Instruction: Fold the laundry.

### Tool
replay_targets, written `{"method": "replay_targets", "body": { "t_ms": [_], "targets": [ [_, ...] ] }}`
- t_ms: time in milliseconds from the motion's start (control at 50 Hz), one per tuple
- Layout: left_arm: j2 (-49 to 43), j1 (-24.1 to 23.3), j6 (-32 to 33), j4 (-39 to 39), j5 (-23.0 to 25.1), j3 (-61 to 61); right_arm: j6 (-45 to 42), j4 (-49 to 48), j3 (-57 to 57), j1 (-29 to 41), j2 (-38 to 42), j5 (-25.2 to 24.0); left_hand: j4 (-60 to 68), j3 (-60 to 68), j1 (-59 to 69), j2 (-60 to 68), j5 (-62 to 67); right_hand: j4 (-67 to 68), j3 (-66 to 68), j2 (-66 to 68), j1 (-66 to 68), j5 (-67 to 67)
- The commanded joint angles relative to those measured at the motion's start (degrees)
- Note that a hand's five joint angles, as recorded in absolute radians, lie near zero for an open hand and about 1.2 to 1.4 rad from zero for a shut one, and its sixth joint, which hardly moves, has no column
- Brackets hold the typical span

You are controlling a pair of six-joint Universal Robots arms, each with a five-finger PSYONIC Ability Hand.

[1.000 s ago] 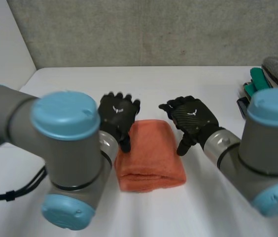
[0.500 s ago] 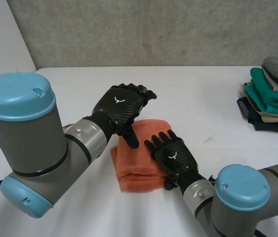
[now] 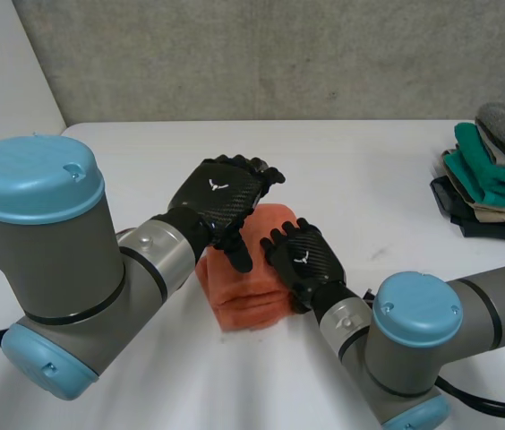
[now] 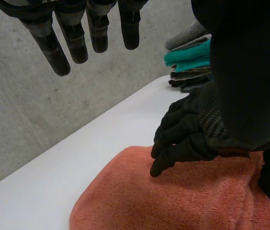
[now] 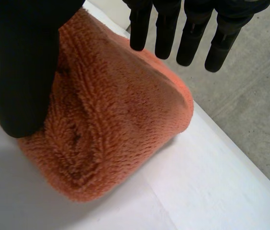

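Left robot hand (image 3: 221,195): released, holding nothing. It hovers over the far left part of the orange towel (image 3: 248,296), thumb pointing down toward the cloth.
Left fingers (image 4: 73,43): in the left wrist view they hang straight in the air, well clear of the towel (image 4: 183,201) below them.
Right robot hand (image 3: 304,262): released as well. It lies palm down on the towel's right edge, and nothing is closed round the cloth.
Right hand from the left wrist camera: there it is (image 4: 197,129), its fingertips resting on the towel's top just ahead of the left hand's thumb.
Right fingers (image 5: 192,38): straight and side by side in the right wrist view, reaching out above the towel's top surface (image 5: 120,110).
Right thumb: down along the towel's side. Whether it presses the cloth, I cannot tell.
Orange towel: folded into a thick, plush bundle. It lies flat on the white tabletop (image 3: 369,179) directly under both hands, with the right hand on it and the left hand above it.
Hands together: very close, with the left thumb just beside the right fingertips. Contact between them cannot be made out.
Stack of folded clothes (image 3: 494,175): well apart from the right robot hand, out beyond its far side, with grey on top, green under that and dark pieces at the bottom. It also shows past the right hand in the left wrist view (image 4: 192,60).
Wall (image 3: 279,54): grey concrete, beyond the fingertips of both hands.
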Motion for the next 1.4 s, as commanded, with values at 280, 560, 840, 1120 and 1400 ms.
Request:
{"method": "replay_targets", "body": {
  "t_ms": [280,560,840,1120,1400],
  "targets": [
    [1.56,0.87,0.08,0.14,0.24,0.78,0.49,0.28,-8.10,-1.08,-0.40,-2.87,0.00,-0.53,-0.79,-0.32,-0.06,59.08,59.22,60.86,59.60,59.85],
    [3.93,0.88,-0.09,5.94,-0.11,2.80,1.10,-1.03,-24.00,-13.91,-5.41,-11.13,-0.67,-1.20,-1.46,-1.00,-0.73,59.08,59.22,60.86,59.60,59.85],
    [4.37,-0.97,-2.29,6.56,0.15,4.83,20.43,-9.38,-40.63,-36.66,-4.80,-9.55,-0.16,-0.70,-0.96,-0.49,-0.23,59.08,59.22,60.86,59.60,59.85],
    [3.49,-2.73,-2.11,6.65,0.50,3.25,24.84,-12.72,-35.27,-54.34,9.08,-25.35,0.00,-0.53,-0.79,-0.32,-0.06,59.08,59.22,60.86,59.60,59.85],
    [3.49,-2.82,-2.11,6.65,0.50,2.63,22.81,-15.54,-28.50,-61.73,14.89,-33.19,0.00,-0.53,-0.79,-0.32,-0.06,59.08,59.22,60.86,59.60,59.85]
  ]
}}
